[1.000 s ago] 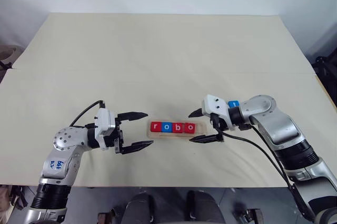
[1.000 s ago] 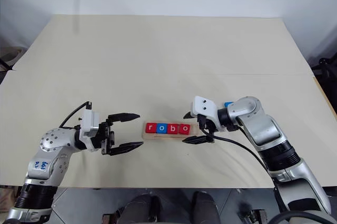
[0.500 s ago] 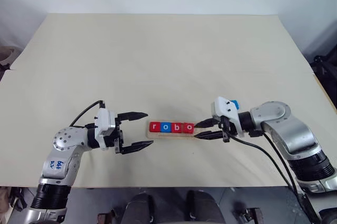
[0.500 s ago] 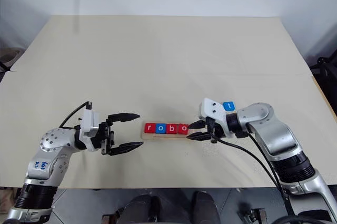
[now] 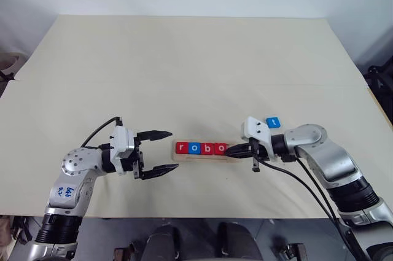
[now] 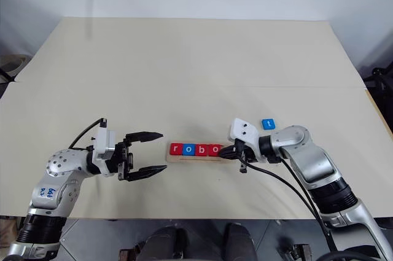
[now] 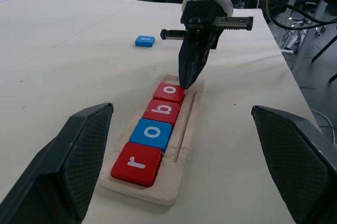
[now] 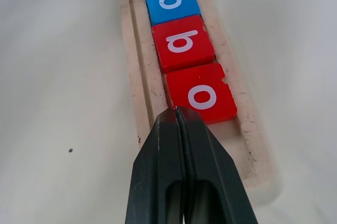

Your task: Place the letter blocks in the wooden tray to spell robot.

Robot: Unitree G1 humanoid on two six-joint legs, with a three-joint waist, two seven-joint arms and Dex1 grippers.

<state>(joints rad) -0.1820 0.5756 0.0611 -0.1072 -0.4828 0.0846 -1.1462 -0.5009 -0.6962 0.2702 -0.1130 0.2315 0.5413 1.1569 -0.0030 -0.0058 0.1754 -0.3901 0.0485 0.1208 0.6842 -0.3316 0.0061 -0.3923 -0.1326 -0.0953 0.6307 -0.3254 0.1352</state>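
right end effector [image 5: 231, 148] pinched together, empty, tip at last red o [image 8: 200, 94] | left end effector [image 5: 164, 152] apart, idle | wooden tray [image 7: 185, 129] holds r-o-b-o; blue t block [image 5: 273, 123] loose on counter [image 5: 184, 70] | I'd nudge gently so the tiles stay seated

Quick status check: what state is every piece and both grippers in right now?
wooden tray: flat on the table, four tiles in, end slot empty
r, o, b, o tiles: seated in a row
t tile: loose on the table, face up
left gripper: open, empty
right gripper: shut, empty, tips at last o
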